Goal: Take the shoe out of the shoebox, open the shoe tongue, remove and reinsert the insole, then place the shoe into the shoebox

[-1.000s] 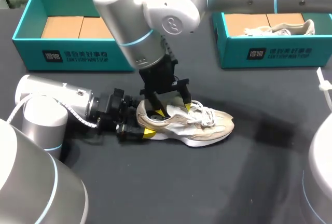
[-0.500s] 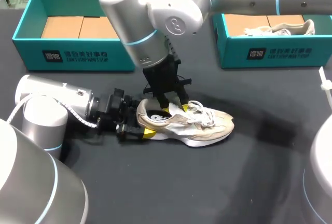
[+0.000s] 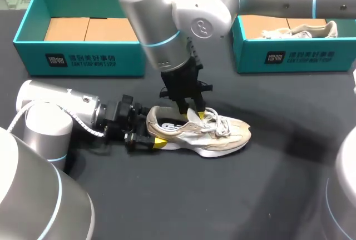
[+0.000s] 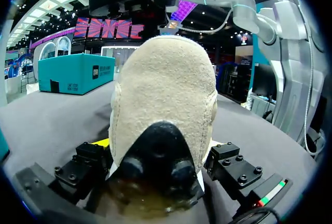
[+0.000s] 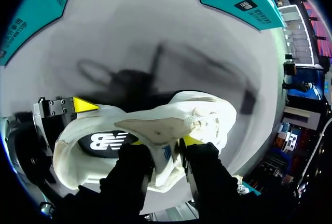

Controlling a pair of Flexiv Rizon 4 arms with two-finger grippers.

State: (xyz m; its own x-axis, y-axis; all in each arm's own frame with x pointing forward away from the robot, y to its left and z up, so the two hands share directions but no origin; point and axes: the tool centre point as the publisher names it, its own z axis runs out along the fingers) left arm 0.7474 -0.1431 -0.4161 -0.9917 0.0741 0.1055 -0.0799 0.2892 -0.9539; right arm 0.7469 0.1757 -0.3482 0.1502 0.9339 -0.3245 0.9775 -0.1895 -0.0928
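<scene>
A beige sneaker lies on its sole on the black table, toe to the right. My left gripper comes in low from the left, its fingers standing wide on either side of the heel and pressing on it. My right gripper reaches down from above into the shoe's opening. Its yellow-tipped fingers are closing on the tongue, which stands up between them. Under the tongue the dark insole shows inside the shoe.
An open teal shoebox with a cardboard floor stands at the back left. A second teal box at the back right holds another beige shoe. In front of the sneaker lies bare black tabletop.
My right gripper has shifted slightly right over the shoe and its fingers are closing from wide apart onto the tongue. The left arm and the shoe have kept still.
</scene>
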